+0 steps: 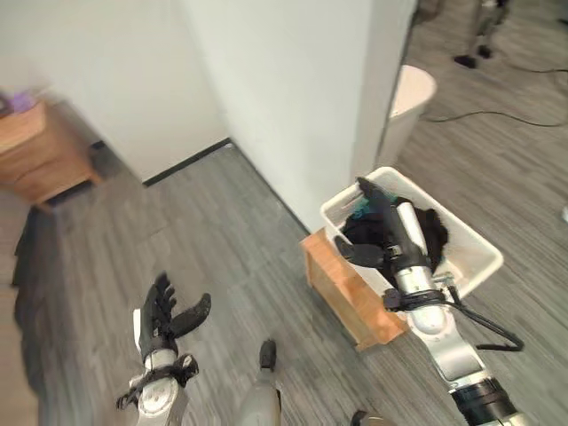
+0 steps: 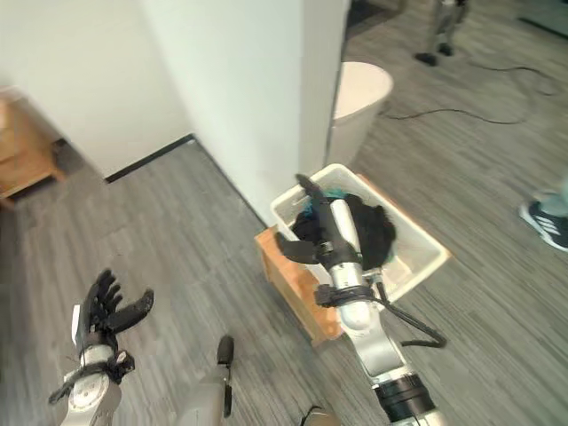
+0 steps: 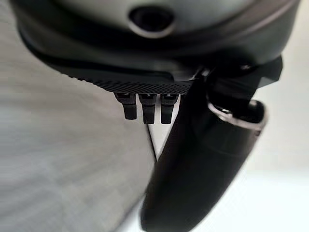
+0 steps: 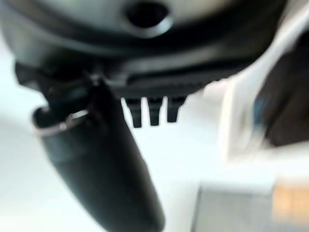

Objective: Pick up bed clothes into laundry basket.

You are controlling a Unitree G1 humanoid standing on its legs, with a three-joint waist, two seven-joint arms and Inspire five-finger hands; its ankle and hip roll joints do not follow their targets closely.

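The right robot hand [image 1: 383, 232] is stretched out over the white laundry basket [image 1: 475, 257], its fingers straight and its thumb standing off to the side, clamped on nothing; in the right wrist view the same robot hand [image 4: 104, 166] shows its thumb and straight fingers before a white wall, with a corner of the basket and something dark in it off to one side. The left robot hand [image 1: 164, 315] hangs low over the grey plank floor [image 1: 222, 248], well apart from the basket, fingers spread and relaxed and holding nothing; its own wrist view shows the thumb [image 3: 203, 164] and fingertips against floor and wall. The head views show what the wrist views do not: the basket sits tilted on a low wooden box [image 1: 342, 288] beside the corner of a white wall [image 1: 284, 98]. Inside the basket lies a heap of black clothes [image 1: 435, 232] with a bit of teal cloth [image 1: 359, 211] at the wall end, under the right robot hand. Beyond the wall corner stands a white rounded bin [image 1: 410, 98]. A wooden cabinet [image 1: 35, 155] stands against the far wall at the left. The right eye view takes in a person's shoe [image 2: 546, 222] at the right edge.
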